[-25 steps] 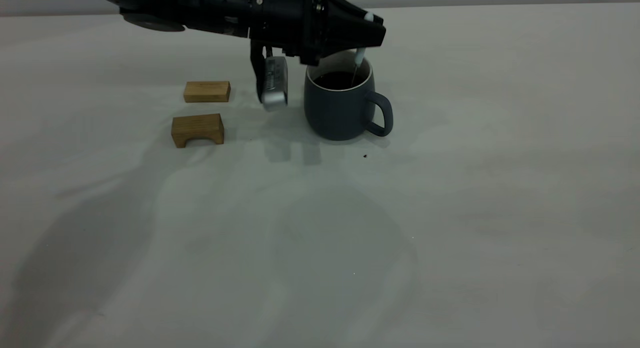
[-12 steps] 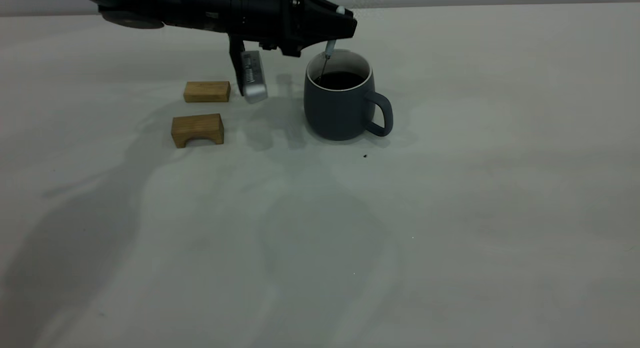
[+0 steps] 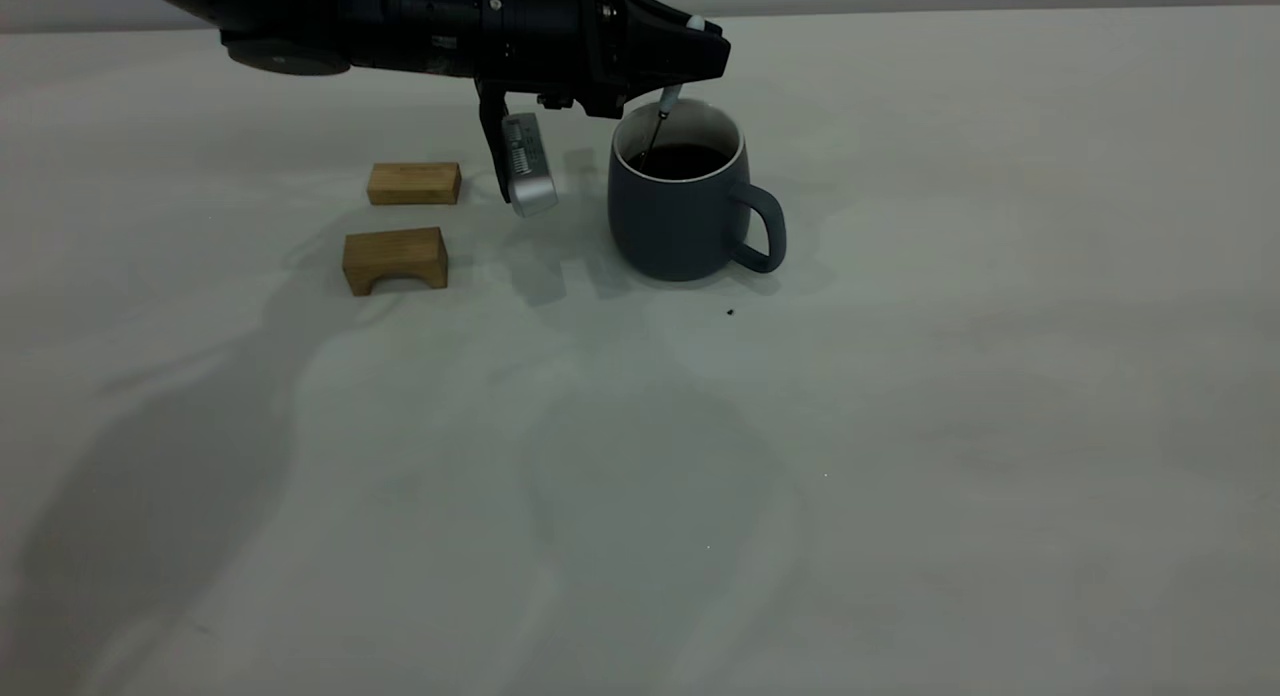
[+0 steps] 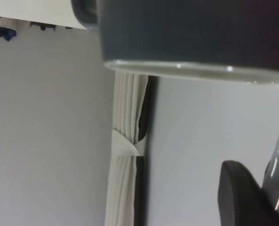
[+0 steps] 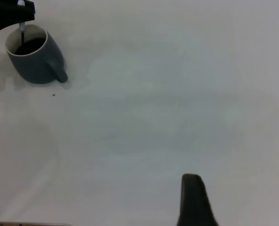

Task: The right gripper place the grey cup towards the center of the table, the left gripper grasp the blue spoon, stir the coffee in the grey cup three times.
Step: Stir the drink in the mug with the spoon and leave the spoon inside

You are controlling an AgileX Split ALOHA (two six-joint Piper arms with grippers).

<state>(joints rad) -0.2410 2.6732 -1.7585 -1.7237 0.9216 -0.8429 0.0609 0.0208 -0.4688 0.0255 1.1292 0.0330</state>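
The left gripper (image 3: pixel 690 61), at the upper centre of the exterior view, pinches the blue spoon (image 3: pixel 667 101) by its handle above the grey cup (image 3: pixel 685 201). The spoon's metal neck slants down into the coffee (image 3: pixel 680 160). The cup stands on the table (image 3: pixel 900 426), handle toward frame right. Two wooden blocks (image 3: pixel 395 259) lie left of it. Only one finger of the right gripper (image 5: pixel 193 202) shows; the gripper is open.

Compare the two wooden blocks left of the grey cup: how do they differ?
The nearer wooden block has an arched cutout along its bottom edge; the farther wooden block shows none. The nearer one looks taller, the farther one flatter. The farther one lies closer to the left gripper. Both are tan and rest on the table.
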